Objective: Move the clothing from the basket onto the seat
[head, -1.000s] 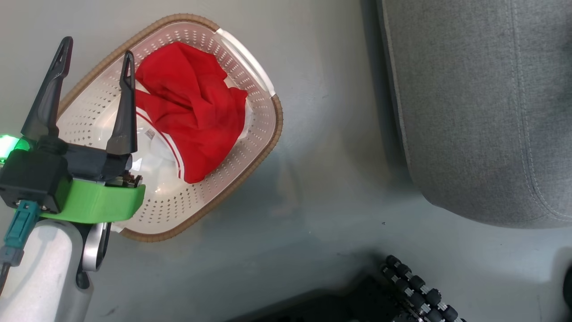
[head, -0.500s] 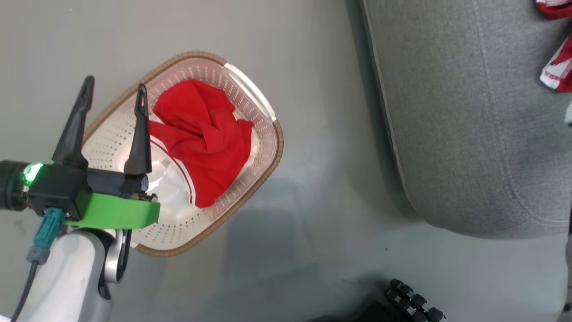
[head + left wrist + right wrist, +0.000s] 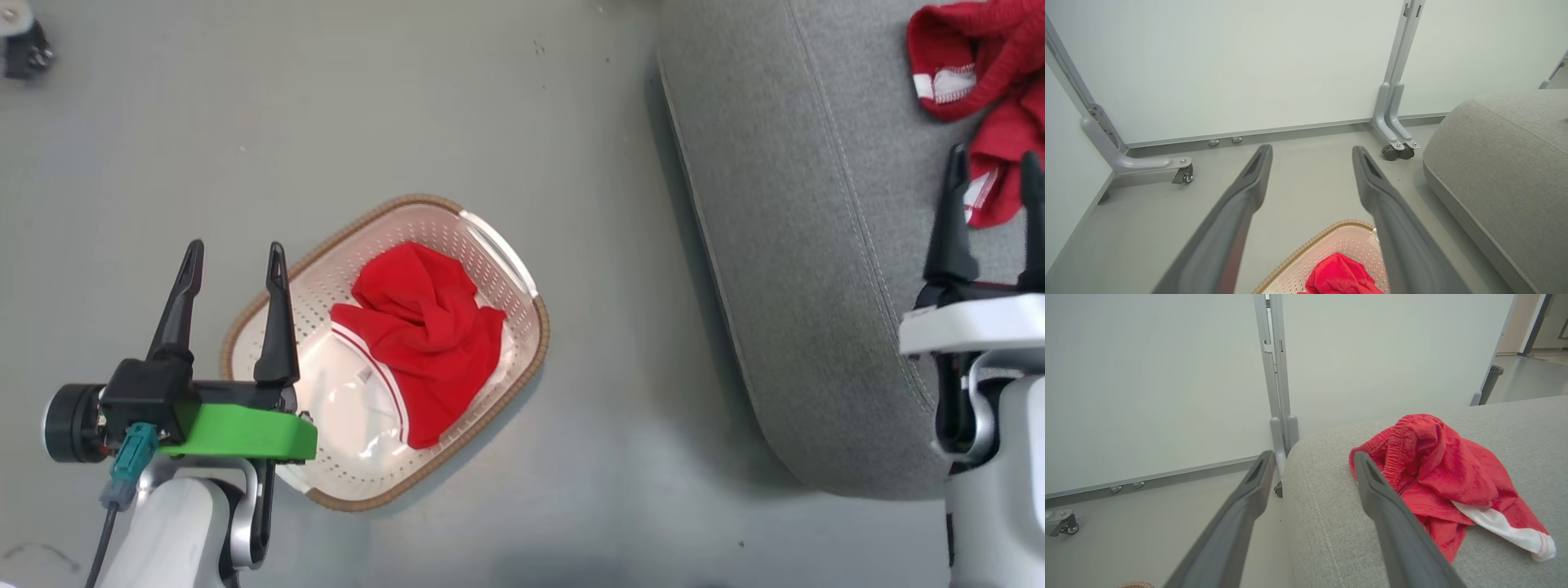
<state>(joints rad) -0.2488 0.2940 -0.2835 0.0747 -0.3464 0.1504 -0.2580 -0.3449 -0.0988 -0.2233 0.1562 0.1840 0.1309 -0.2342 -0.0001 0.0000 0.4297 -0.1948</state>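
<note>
A cream basket [image 3: 522, 282] with a brown rim stands on the grey floor and holds a crumpled red garment [image 3: 424, 343] with a white stripe. My left gripper [image 3: 233, 257] is open above the basket's left end, nothing between its fingers; in the left wrist view the left gripper [image 3: 1310, 153] has the basket [image 3: 1327, 234] and the red garment [image 3: 1341, 277] below it. On the grey seat [image 3: 800, 245] at the right lies a second red garment [image 3: 988, 73] with white trim. My right gripper [image 3: 992, 163] is open over the seat, just short of that garment [image 3: 1437, 469].
White partition panels on wheeled grey feet [image 3: 1394, 139] stand beyond the basket and seat. A castor [image 3: 24, 41] shows at the head view's top left. A dark bin [image 3: 1490, 377] stands by a doorway past the seat [image 3: 1331, 506]. Grey floor lies between basket and seat.
The head camera has tilted up, so the whole picture slid down. The right gripper and the garment on the seat have come into view. The left gripper stays open over the basket.
</note>
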